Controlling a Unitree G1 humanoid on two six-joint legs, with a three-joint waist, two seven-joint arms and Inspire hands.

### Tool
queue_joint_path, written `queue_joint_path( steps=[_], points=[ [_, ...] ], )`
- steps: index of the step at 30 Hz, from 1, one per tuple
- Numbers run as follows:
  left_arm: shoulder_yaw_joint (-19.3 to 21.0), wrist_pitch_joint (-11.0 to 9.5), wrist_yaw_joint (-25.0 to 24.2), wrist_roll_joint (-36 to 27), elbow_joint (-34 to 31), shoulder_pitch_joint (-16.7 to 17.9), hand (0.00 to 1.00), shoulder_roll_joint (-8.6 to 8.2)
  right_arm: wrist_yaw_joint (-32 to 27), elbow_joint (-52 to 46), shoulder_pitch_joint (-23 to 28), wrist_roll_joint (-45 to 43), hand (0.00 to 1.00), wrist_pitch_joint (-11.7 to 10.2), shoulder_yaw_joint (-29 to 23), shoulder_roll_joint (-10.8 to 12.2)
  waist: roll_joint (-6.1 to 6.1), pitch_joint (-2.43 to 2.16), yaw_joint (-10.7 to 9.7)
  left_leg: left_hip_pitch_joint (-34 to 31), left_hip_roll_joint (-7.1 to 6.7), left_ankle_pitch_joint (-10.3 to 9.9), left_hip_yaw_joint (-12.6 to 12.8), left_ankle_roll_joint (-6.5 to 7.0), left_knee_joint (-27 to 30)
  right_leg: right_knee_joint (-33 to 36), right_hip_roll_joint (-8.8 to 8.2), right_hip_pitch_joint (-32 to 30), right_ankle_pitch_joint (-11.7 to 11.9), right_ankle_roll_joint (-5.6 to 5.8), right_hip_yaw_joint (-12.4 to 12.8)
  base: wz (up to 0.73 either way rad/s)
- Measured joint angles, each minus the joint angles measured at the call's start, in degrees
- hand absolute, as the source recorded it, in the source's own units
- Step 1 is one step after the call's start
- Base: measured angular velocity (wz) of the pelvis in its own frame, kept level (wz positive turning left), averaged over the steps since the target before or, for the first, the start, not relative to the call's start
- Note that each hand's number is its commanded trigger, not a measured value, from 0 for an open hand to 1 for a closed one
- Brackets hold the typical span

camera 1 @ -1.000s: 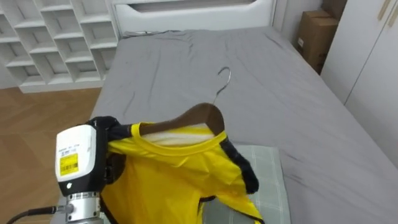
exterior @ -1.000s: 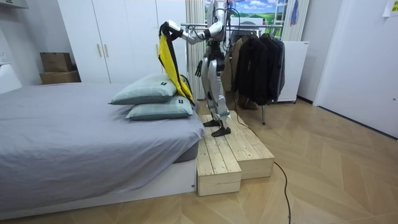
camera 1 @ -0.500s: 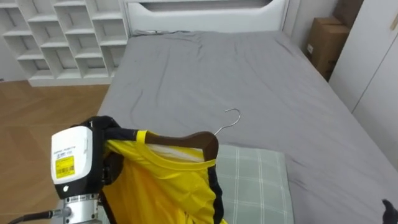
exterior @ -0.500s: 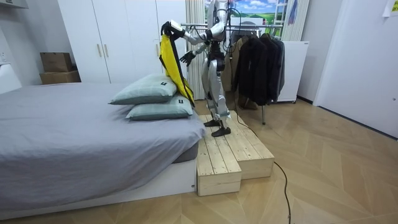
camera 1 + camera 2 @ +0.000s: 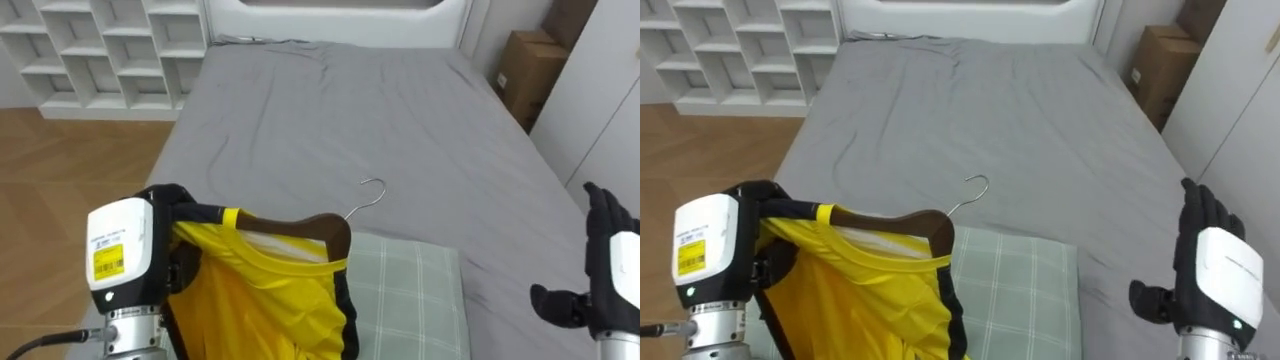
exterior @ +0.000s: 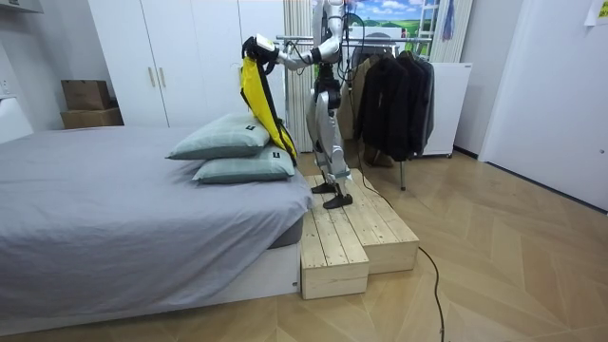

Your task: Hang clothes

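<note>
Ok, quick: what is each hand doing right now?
Left hand: closed on one end of the wooden hanger that carries the yellow shirt.
Right hand: open, fingers straight, holding nothing.

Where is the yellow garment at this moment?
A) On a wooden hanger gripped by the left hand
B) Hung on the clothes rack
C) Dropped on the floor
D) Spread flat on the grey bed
A: the yellow garment is draped over the wooden hanger, and the left hand is curled round that hanger's end, above the pillow.
</note>
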Motion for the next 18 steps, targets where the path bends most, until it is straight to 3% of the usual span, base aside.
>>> queue_joint_path(
  steps=[6,9,12,14,16,18],
  points=[
    [-0.05,1.19,-1.16,0.00,-1.84,0.03,1.00,-0.11,2.92,-1.83,-1.78,1.87,0.00,0.54,1.54,-0.16,0.08,0.01,0.54,-0.10,0.32,0.00,0.04,0.00,-0.01,-0.04,0.01,0.10,0.00,0.00,-0.20,0.01],
    [0.05,1.17,-2.45,-0.23,-2.95,0.02,1.00,-0.06,4.38,-3.08,-3.15,8.73,0.00,0.23,2.59,-0.35,0.15,0.01,0.82,0.37,0.32,0.00,0.07,0.00,-0.08,-0.09,0.04,0.48,0.01,0.01,-0.09,0.00],
    [0.05,0.98,-2.62,0.28,-3.67,0.02,1.00,-0.16,8.41,-3.41,-3.71,21.08,0.00,-0.25,2.86,-0.61,0.59,0.10,1.06,0.37,0.42,0.00,0.20,-0.01,-0.15,-0.17,-0.05,0.54,0.04,0.04,-0.15,0.00],
    [0.05,0.84,-2.26,0.93,-3.66,0.01,1.00,-0.17,12.88,-3.43,-3.67,33.79,0.00,-0.23,3.34,-0.64,1.19,0.40,1.34,0.40,0.40,-0.01,0.12,-0.01,-0.22,-0.15,-0.07,0.47,0.07,0.08,-0.09,0.00],
    [0.09,0.73,-1.96,0.99,-3.66,-0.02,1.00,-0.43,16.11,-3.35,-3.68,41.43,0.00,-0.19,3.33,-0.67,1.65,0.66,1.58,0.23,0.37,-0.01,0.12,-0.01,-0.23,-0.14,-0.09,0.30,0.09,0.12,-0.10,0.00],
    [0.09,0.70,-1.95,1.15,-3.67,-0.02,1.00,-0.81,19.10,-2.90,-3.68,47.14,0.00,-0.16,3.75,-0.67,1.91,0.63,2.09,0.16,0.39,0.00,0.20,-0.01,-0.23,-0.09,-0.09,0.16,0.09,0.12,-0.12,0.00]
  ],
)
